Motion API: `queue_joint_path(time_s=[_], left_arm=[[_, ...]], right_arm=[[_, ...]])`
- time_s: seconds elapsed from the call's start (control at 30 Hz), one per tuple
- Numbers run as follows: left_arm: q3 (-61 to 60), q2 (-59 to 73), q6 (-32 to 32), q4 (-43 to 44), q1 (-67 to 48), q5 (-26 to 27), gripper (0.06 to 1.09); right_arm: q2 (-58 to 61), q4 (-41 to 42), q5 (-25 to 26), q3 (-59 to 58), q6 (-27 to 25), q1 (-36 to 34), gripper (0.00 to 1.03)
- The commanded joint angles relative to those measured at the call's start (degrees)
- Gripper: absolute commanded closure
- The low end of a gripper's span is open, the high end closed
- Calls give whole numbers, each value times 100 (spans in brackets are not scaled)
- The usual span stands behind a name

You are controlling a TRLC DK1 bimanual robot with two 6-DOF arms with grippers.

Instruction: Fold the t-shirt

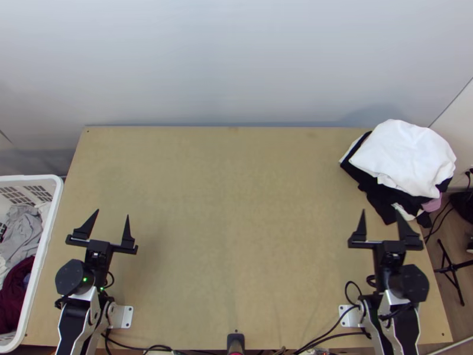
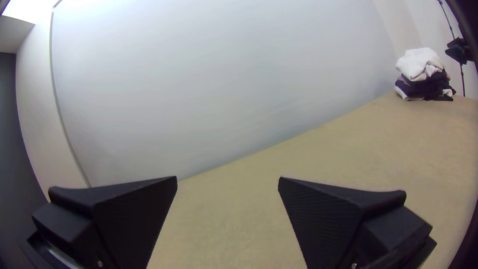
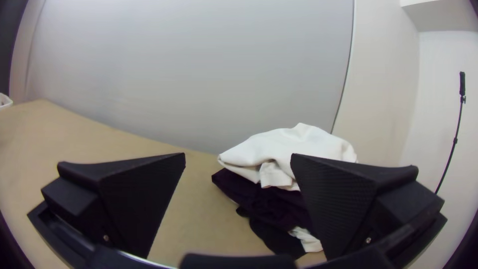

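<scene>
2 grippers are recorded in the top view, 1 per arm. The left gripper (image 1: 112, 213) is found released, its 2 fingers (image 2: 137, 214) spread wide with bare space between them, above the left part of 1 wooden table (image 1: 236, 236). The right gripper (image 1: 380, 211) is likewise found released, its 2 fingers (image 3: 144, 199) parted, and is positioned at the table's right side, near 1 stack of garments (image 1: 378, 198).

The stack is placed at the table's far right corner, partly over the right edge. It is topped by 1 white garment (image 1: 402, 154), loosely folded or bunched, with dark cloth (image 3: 264, 199) beneath. At the stack's near side, 1 pink piece (image 1: 433, 205) is exposed. The total of layers cannot be counted. Which garment is the t-shirt cannot be told; cloth is noted in 2 places, the stack and 1 white basket (image 1: 50, 225).

The basket is set at the table's left side. Inside it, 1 grey heap (image 1: 22, 231) and 1 dark red heap (image 1: 15, 296) are seen, both crumpled; the number of garments cannot be told.

2 metal brackets are fitted at the near part of the table, 1 beside the left arm (image 1: 122, 316) and 1 beside the right arm (image 1: 350, 316). 1 black stand (image 1: 451, 269) is located on the floor, to the right.
</scene>
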Motion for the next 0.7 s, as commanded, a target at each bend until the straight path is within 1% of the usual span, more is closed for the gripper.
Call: queue_joint_path(time_s=[0.0, 0.07, 0.2, 0.67], left_arm=[[-230, -217, -111, -109, -23, 140, 10], [-309, -244, -67, -82, 12, 245, 10], [-309, -252, -199, -73, 21, 254, 10], [-309, -252, -199, -73, 30, 263, 10]], right_arm=[[-69, 165, -7, -582, -116, 371, 4], [-60, 173, -7, -590, -125, 441, 4], [-43, 173, -7, -590, -63, 441, 4], [-51, 182, -15, -590, -72, 441, 4]])
